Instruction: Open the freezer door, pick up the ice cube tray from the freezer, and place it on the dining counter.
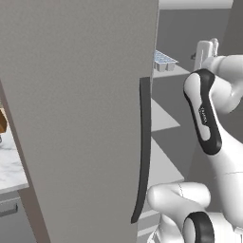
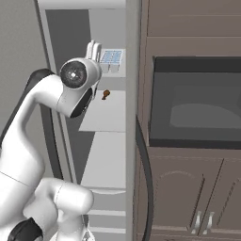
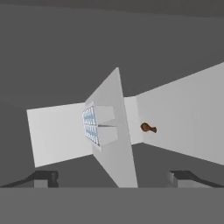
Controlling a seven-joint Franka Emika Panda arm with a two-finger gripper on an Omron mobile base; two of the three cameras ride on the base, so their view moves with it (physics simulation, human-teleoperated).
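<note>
The freezer door (image 2: pixel 133 70) stands swung open, seen edge-on as a narrow grey strip with its dark curved handle (image 2: pixel 145 169). Inside, the pale blue ice cube tray (image 2: pixel 112 57) (image 1: pixel 164 60) rests on an upper white shelf (image 2: pixel 117 73). My gripper (image 2: pixel 95 45) (image 1: pixel 212 45) hovers open just in front of that shelf, at about the tray's height, a short way off and touching nothing. In the rolled hand view the tray (image 3: pixel 90 127) lies straight ahead, and the gap between my fingertips (image 3: pixel 114 177) is empty. The dining counter is out of view.
The twin grey door (image 1: pixel 71 118) with its dark handle (image 1: pixel 144 142) stays closed on the left. A small brown item (image 2: pixel 106 94) (image 3: pixel 148 127) sits on the shelf below the tray. Brown cabinets with a dark oven (image 2: pixel 193 108) flank the right. A marble worktop (image 1: pixel 9 161) lies far left.
</note>
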